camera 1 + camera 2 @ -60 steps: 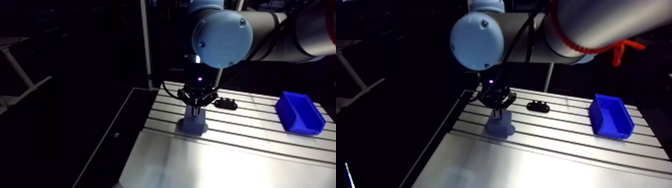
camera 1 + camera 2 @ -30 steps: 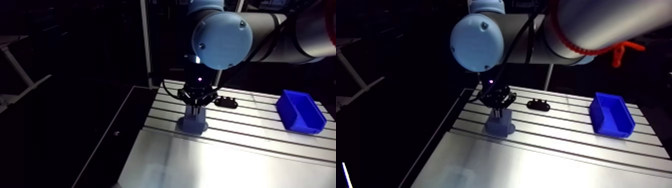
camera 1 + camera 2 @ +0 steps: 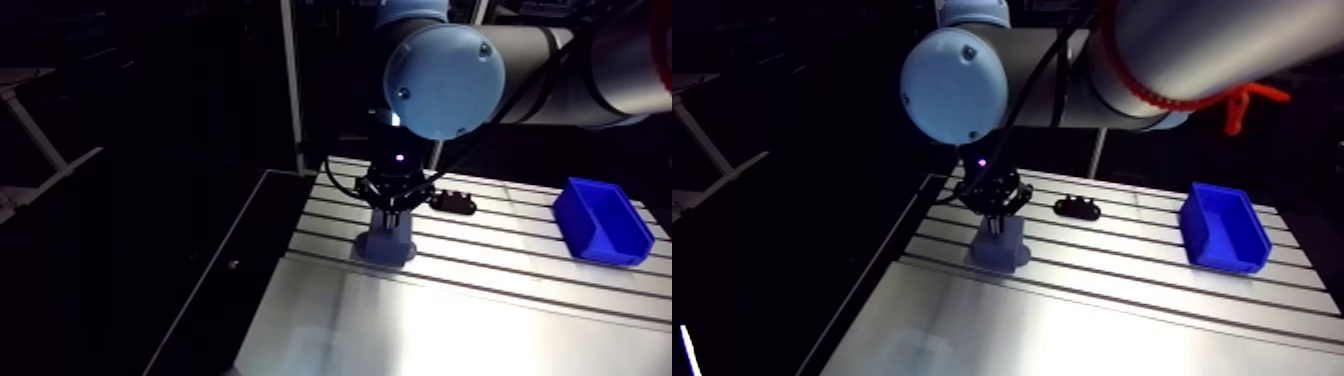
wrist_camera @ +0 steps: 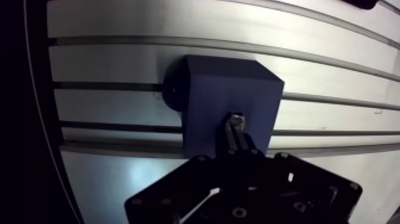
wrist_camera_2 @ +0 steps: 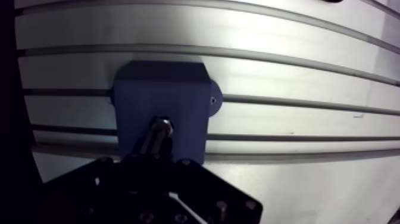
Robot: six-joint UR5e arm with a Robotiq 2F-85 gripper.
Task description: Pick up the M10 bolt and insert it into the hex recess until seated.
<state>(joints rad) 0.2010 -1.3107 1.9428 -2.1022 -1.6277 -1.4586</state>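
Claw [image 4: 240, 149] still clamping bolt [image 4: 235, 121], tip at block [image 4: 214, 83]

The table [image 4: 149, 59] is smooth, sheeny metal; the block [image 4: 226, 89] matt blue-grey plastic; the bolt [image 4: 235, 122] bright metal; the bin [image 3: 1222, 238], at the block's three o'clock, smooth blue plastic.

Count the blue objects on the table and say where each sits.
2. A blue block stands under the tool, which holds the bolt at its top; a blue bin sits apart at the table's other end, past a small black part. Others may be hidden.
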